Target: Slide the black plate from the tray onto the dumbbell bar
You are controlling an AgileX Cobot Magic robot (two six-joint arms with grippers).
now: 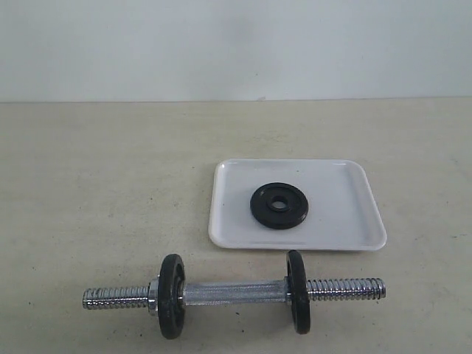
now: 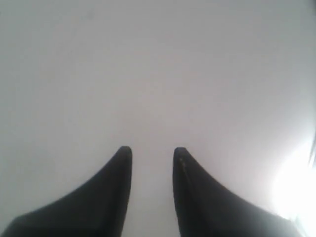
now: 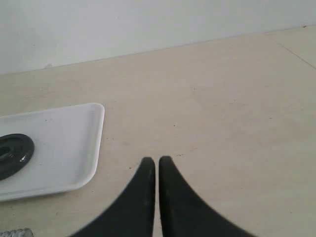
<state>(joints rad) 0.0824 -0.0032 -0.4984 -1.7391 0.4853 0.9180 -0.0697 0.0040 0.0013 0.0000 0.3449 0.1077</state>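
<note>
One black plate (image 1: 259,206) flat in tray (image 1: 332,181), apart from right claw (image 3: 157,161).

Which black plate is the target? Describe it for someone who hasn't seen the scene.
Find the white tray on the beige table, beyond the dumbbell bar. The black plate lies flat near its middle. The other two discs stand on edge, threaded on the bar.
</note>
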